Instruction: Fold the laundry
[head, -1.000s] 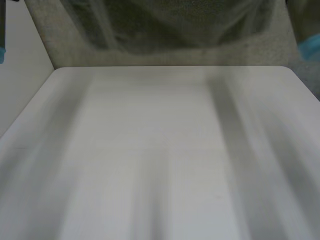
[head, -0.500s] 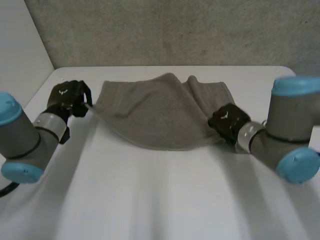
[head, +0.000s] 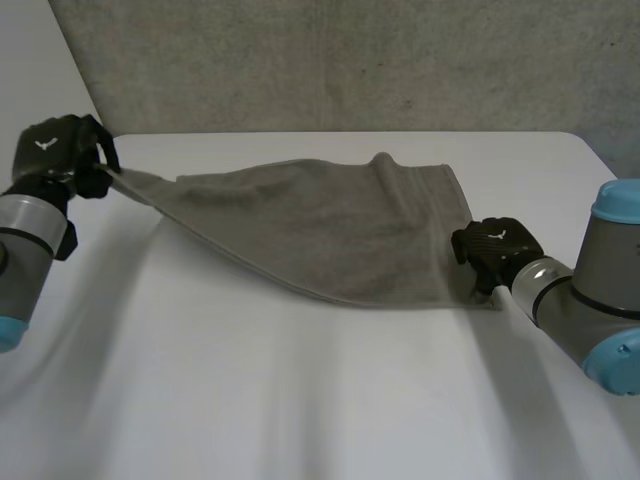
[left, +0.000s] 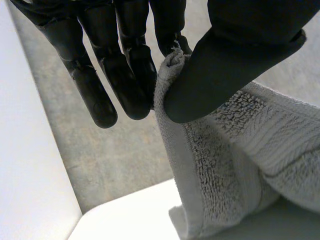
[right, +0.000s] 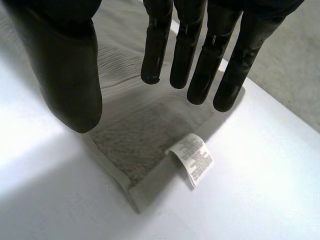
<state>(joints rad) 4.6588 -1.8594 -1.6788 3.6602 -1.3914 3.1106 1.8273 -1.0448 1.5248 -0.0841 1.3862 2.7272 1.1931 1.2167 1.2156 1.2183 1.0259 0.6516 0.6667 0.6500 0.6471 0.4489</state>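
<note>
**A:** Start at the left. How does that arm sit?

**B:** The left arm (head: 22, 255) comes up along the table's left edge. The left hand (head: 58, 155) is held above the far left corner of the white table (head: 300, 400). It has one corner of the grey towel (head: 330, 225), and the cloth is drawn into a taut, sloping point toward it.

**A:** And the rest of the towel?

**B:** It is spread over the far half of the table, wrinkled, with a raised fold near its far edge. Its near right corner lies flat. The right hand (head: 495, 245) is at that corner, and the right arm (head: 590, 300) comes in low from the table's right side.

**A:** What do the wrist cameras add?

**B:** From the head camera the left grip is just a dark hand on cloth. The left wrist view gives the detail: the thumb (left: 235, 55) presses the hemmed corner against the fingers (left: 125, 75) in a plain pinch.

**A:** And the right wrist view?

**B:** There the hand's fingers are straight and slightly spread over the corner, with its thumb well apart, so nothing is gripped. I can't tell whether the tips touch the cloth. It also shows a white label (right: 192, 160) curling out from the hem near the fingertips.
</note>
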